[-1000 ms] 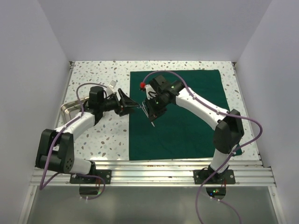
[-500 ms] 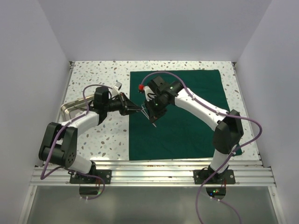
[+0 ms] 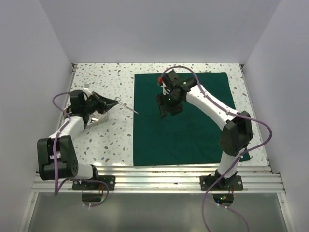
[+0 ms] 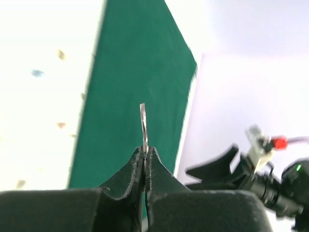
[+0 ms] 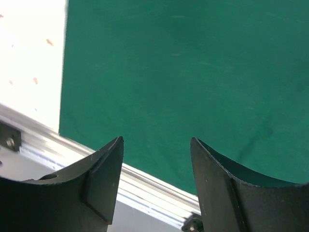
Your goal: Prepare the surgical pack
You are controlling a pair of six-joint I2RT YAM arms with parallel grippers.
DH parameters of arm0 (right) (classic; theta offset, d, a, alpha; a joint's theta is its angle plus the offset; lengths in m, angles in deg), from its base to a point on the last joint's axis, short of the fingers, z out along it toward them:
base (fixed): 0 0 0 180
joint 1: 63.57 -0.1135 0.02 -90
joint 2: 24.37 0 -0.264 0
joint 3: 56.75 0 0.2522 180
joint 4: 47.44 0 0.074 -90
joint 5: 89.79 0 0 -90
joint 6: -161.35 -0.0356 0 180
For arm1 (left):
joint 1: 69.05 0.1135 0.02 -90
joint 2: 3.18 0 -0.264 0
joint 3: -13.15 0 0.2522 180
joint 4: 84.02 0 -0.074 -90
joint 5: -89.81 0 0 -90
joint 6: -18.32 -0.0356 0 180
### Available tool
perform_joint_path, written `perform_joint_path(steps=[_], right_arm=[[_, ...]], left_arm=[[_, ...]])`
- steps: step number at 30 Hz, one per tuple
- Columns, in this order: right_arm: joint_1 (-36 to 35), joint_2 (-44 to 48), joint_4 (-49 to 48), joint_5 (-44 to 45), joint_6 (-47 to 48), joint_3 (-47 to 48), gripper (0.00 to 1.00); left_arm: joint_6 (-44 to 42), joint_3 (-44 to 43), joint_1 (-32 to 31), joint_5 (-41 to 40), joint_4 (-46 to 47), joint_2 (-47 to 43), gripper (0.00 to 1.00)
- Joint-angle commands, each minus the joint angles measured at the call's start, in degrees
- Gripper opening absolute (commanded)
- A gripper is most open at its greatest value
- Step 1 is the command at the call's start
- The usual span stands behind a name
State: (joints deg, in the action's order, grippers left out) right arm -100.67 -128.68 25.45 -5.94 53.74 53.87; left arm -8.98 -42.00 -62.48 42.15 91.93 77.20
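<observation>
**Left gripper pinching a slim steel tool, right gripper hanging spread and empty**

Nearest the arm bases, the aluminium rail (image 3: 154, 180) is running along the table's near edge. Just beyond it the surgical pack (image 3: 193, 135), a dark green drape, is lying flat on the right half of the speckled table (image 3: 106, 137) and reaching almost to the far edge. Further in, the right gripper (image 5: 157, 145) is hovering over the left-middle of the drape, its jaws spread with nothing between them. At about the same depth on the left, the left gripper (image 4: 145, 153) is pressing its fingers together on one end of a thin steel instrument (image 3: 128, 107). The free tip is pointing right, just past the drape's left edge, over the drape.

The tool is being gripped by its end alone, so a quick swing or a bump is likely to make it pivot or slip out and land off the drape. If it is coming in low, its tip is also likely to snag and ruck the fabric.

No brand, label or readable writing is showing anywhere.
</observation>
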Motion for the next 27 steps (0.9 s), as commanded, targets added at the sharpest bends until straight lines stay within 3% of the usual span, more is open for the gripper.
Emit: perform_joint_path(steps=[1,8,11,22,23,24,27], right_arm=[[2.7,2.9,1.2,-0.9,-3.4,-1.1,0.62],[2.6,0.3,-0.3,-7.8,-4.2,-3.8,0.65],[2.6,-0.5,-1.4,-9.8,-4.9,-4.9,0.66],[2.6,-0.2,-3.2,-12.6,-4.5,-8.3,0.67],[2.6,-0.3,-3.9,-12.9,-4.5,-8.6,0.67],[2.6,-0.2,-4.1,-13.1,-4.7,-8.8,0.67],[2.5,0.2,-5.2,-13.4,-5.0,-9.1,0.68]], left_arm=[[-5.8,-2.6,6.9,-7.2,-7.5,-3.3,0.0],[-6.3,0.4,23.6,-18.9,-11.8,-8.0,0.0],[-5.4,1.9,27.0,-22.4,-10.6,-8.3,0.0],[-3.3,5.3,27.3,-25.0,-5.1,-3.5,0.0],[-3.4,5.2,27.3,-24.5,-4.7,-3.1,0.06],[-3.4,5.0,27.4,-24.0,-4.6,-2.4,0.26],[-4.7,3.2,27.4,-24.2,-7.9,-2.2,0.55]])
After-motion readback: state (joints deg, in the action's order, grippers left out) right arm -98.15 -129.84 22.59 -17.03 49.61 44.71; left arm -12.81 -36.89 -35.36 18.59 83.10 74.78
